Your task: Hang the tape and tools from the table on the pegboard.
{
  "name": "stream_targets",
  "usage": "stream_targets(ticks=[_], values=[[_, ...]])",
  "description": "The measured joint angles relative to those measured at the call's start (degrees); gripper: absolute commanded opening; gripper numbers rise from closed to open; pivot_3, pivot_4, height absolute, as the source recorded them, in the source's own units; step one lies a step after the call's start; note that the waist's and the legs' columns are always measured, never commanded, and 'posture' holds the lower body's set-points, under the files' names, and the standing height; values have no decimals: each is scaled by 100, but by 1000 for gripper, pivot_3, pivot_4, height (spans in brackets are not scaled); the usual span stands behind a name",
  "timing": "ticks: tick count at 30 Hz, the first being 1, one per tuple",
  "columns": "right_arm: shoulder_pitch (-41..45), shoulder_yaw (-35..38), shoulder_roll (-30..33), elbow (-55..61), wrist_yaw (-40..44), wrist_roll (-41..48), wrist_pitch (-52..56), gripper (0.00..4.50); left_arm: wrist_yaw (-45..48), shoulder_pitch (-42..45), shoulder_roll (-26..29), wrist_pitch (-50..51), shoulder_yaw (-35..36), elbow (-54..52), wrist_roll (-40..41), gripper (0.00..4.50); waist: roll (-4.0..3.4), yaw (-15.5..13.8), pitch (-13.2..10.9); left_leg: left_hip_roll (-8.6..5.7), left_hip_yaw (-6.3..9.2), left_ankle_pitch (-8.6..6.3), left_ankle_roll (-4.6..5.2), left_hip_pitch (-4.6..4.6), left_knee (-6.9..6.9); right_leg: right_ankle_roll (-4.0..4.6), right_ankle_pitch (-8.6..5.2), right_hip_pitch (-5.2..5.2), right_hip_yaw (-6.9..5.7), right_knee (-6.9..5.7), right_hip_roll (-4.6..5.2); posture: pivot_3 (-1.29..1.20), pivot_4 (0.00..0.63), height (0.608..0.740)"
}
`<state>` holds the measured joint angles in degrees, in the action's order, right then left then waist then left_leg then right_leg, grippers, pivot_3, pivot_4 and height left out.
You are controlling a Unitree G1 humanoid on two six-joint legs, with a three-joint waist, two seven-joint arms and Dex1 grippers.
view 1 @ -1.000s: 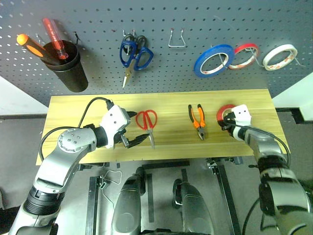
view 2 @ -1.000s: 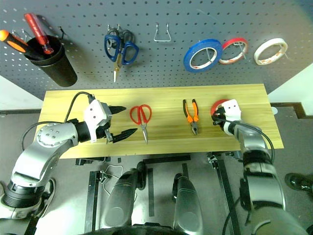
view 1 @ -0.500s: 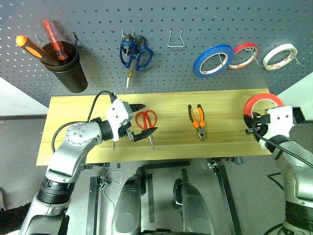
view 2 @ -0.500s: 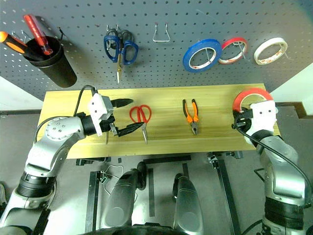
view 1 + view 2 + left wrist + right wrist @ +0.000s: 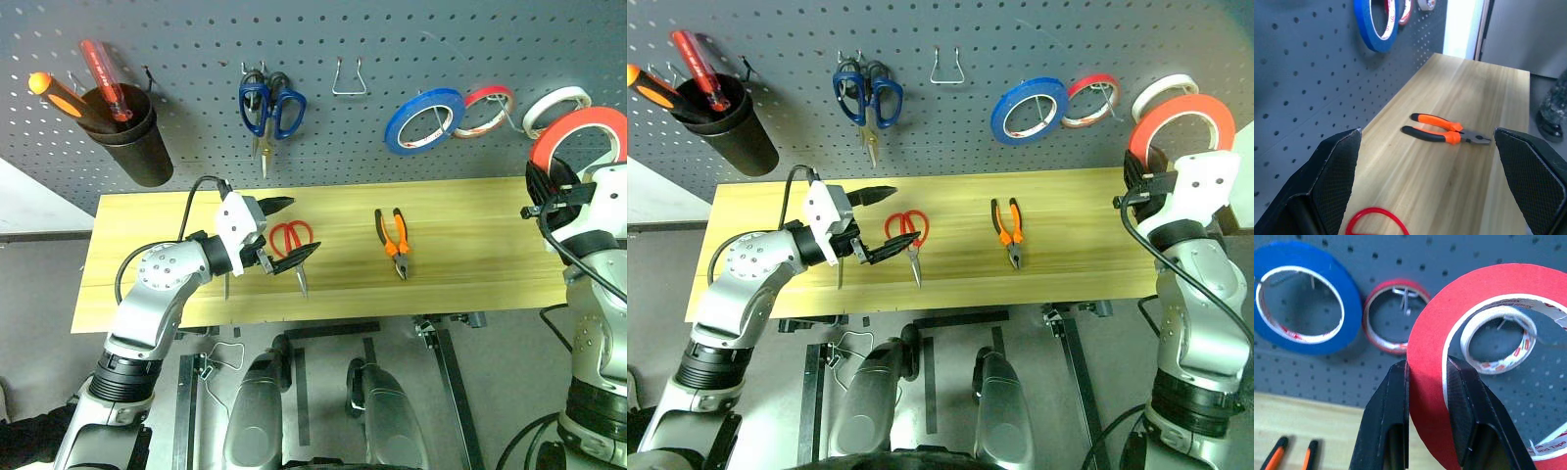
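We see the right gripper (image 5: 1426, 406) pinching the red tape (image 5: 1181, 116), held up off the table (image 5: 460, 211) at the pegboard (image 5: 392, 39), beside the white roll (image 5: 552, 104). Our left gripper (image 5: 877, 221) hangs spread wide just beside the red-handled scissors (image 5: 294, 244) midway between the table's front and back edges. The pliers (image 5: 393, 238) lie mid-table, well apart.

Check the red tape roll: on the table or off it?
Off. The right gripper is shut on the red tape roll, held upright in front of the pegboard, above the table.
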<state>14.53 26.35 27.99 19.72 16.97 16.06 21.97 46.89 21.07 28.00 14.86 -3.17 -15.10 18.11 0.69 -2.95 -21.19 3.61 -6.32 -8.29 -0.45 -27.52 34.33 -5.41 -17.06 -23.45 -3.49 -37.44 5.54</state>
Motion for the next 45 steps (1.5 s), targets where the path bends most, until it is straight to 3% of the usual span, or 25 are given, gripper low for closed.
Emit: stream_targets(ticks=[12,30,37,45], values=[[184,-204,-216,-77,289,619,-441,707,-202,-33,-111,-87,113,-3,78,4500,0,76,1,8,10,-2,0,1,71,2,0,2,0,-70,-2,79,293,717],[841,-844,-456,-980,410,612,-1077,707,-205,70,-462,-337,224,-31,391,4500,0,71,1,7,15,0,2,3,85,4,4,7,-1,-82,-5,86,302,717],[1361,-1059,-556,-2060,673,501,-1623,707,-216,108,-452,-287,231,-94,463,4500,0,73,1,6,15,1,2,5,88,5,4,7,-1,-86,-9,99,306,717],[2348,-1202,-775,-4260,942,258,-2689,707,-341,114,-407,-259,240,-206,505,4500,0,73,1,4,14,1,2,6,95,5,4,7,-1,-95,-9,117,303,717]])
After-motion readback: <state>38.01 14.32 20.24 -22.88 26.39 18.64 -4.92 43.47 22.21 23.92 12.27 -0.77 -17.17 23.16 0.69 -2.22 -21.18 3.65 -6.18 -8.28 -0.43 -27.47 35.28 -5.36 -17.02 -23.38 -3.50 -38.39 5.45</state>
